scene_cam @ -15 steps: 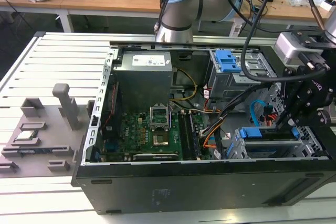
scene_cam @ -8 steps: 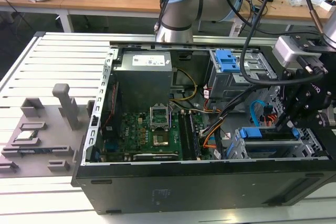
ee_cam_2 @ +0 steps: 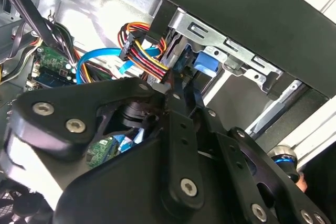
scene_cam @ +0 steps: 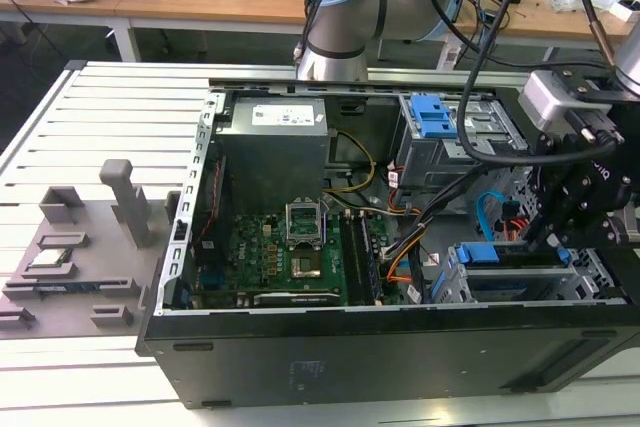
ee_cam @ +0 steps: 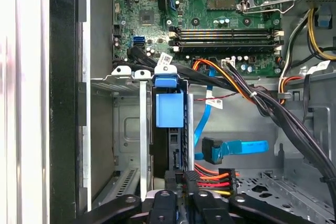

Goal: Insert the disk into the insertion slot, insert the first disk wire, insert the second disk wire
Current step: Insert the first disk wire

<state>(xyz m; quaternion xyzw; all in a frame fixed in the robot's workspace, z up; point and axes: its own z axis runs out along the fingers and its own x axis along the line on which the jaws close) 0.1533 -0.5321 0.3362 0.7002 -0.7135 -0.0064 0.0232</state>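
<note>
Fingers [ee_cam: 164, 205] are at the end of the disk, just beside the dark plug of the first disk wire [ee_cam: 210, 174].
The disk stands in the insertion slot [ee_cam: 128, 129], at the near corner on the exterior view's right of the open computer case [scene_cam: 300, 367] on the counter [scene_cam: 100, 107]; the second disk wire [ee_cam: 239, 147] curls just beside it.

The insertion slot [ee_cam: 126, 129] is bare, dull silver metal; the disk [ee_cam: 169, 109] carrier is smooth blue plastic; the first disk wire [ee_cam: 212, 178] has glossy sheathing; the claw [ee_cam: 182, 188] is matt black.
</note>
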